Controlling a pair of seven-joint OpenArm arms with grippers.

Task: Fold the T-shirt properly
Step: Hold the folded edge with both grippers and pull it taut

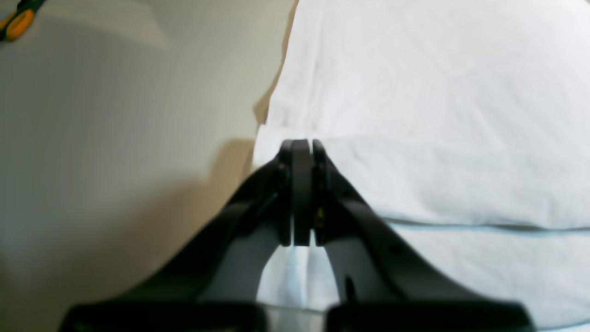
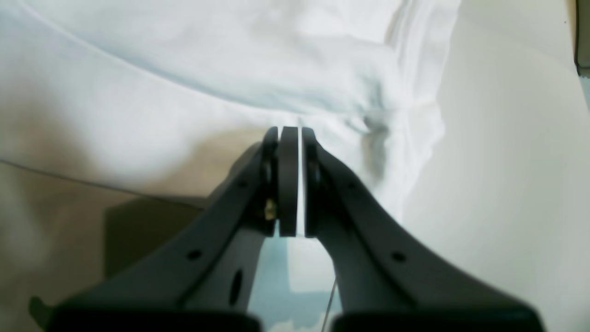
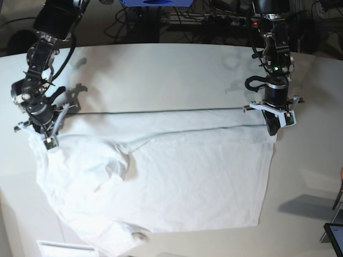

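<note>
The white T-shirt (image 3: 177, 176) lies spread and wrinkled on the white table (image 3: 161, 75). My left gripper (image 3: 272, 131) is at the shirt's far right corner. In the left wrist view it (image 1: 302, 143) is shut, empty above the shirt's cloth (image 1: 415, 115). My right gripper (image 3: 47, 140) is at the shirt's far left corner. In the right wrist view it (image 2: 290, 131) is shut and empty above the cloth (image 2: 184, 69), and a thin strip of white shows between the fingers. The shirt's near left part is crumpled.
A dark straight line (image 3: 161, 112) runs across the table between the two grippers. Cables (image 3: 203, 21) lie behind the table's far edge. A dark object (image 3: 335, 235) stands at the near right. An orange and black tool (image 1: 18, 20) lies off to the right.
</note>
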